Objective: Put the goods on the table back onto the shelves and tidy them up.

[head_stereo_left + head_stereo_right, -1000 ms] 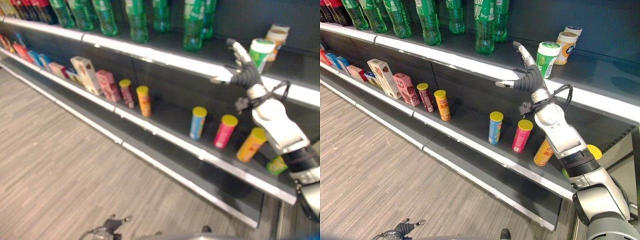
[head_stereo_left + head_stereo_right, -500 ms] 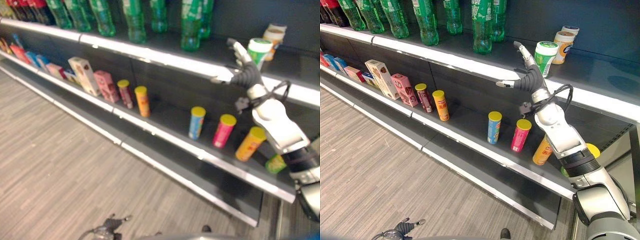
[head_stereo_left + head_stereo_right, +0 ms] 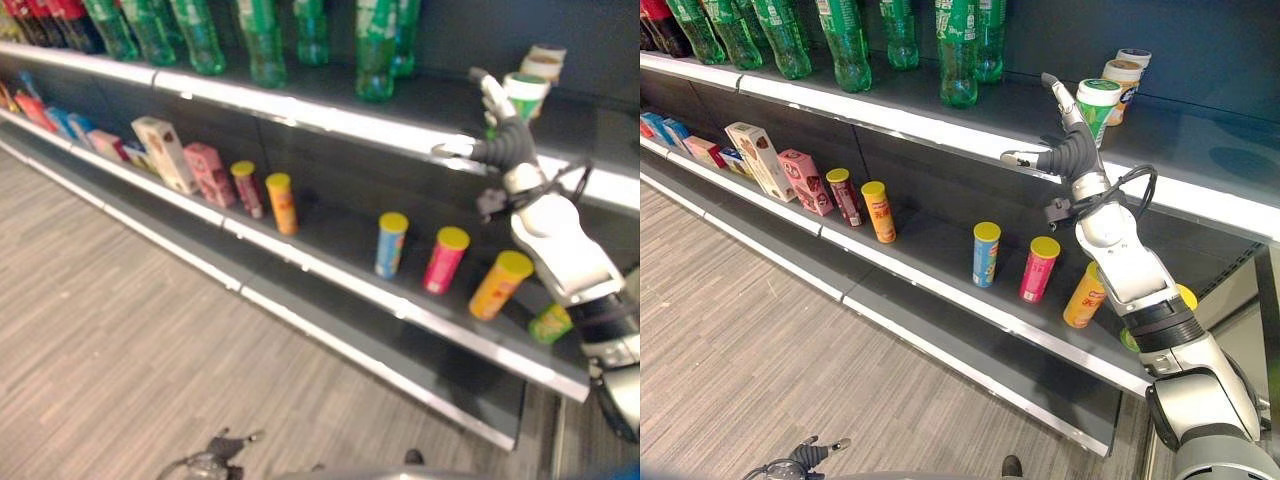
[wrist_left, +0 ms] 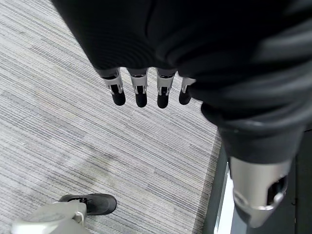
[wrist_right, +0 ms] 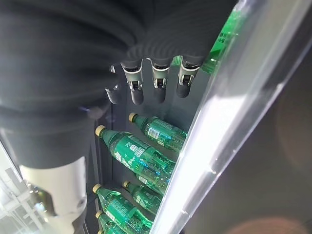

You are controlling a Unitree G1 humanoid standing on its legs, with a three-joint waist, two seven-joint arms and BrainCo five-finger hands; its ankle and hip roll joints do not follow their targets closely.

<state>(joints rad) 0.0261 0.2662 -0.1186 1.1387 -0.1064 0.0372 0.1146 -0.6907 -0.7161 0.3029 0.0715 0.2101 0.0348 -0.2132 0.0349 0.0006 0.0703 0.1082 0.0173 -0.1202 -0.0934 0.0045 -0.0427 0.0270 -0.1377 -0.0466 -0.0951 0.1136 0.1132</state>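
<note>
Goods stand on the shelves, and the right hand (image 3: 1065, 150) is raised at the front edge of the upper shelf (image 3: 940, 128), fingers straight and spread, thumb out to the left, holding nothing. Just to the right of its fingertips stands a green cup with a white lid (image 3: 1097, 103); whether a finger touches it cannot be told. Farther right and behind that cup stand two tan cups (image 3: 1125, 72) with white lids. To the left of the hand on the same shelf is a row of green bottles (image 3: 958, 50), also seen past the fingers in the right wrist view (image 5: 141, 156). On the shelf below (image 3: 970, 300), under the arm, stand three yellow-lidded tubes: an orange tube (image 3: 1083, 296) leaning right beside the forearm, a pink tube (image 3: 1038, 269) left of it, and a blue tube (image 3: 986, 254) farther left. Well left stand another orange tube (image 3: 878, 211) and a dark red tube (image 3: 844, 196), then a pink box (image 3: 806, 181) and a tall cream box (image 3: 758, 160). The left hand (image 4: 146, 90) hangs over the grey striped floor (image 4: 73, 136), fingers relaxed and empty.
</note>
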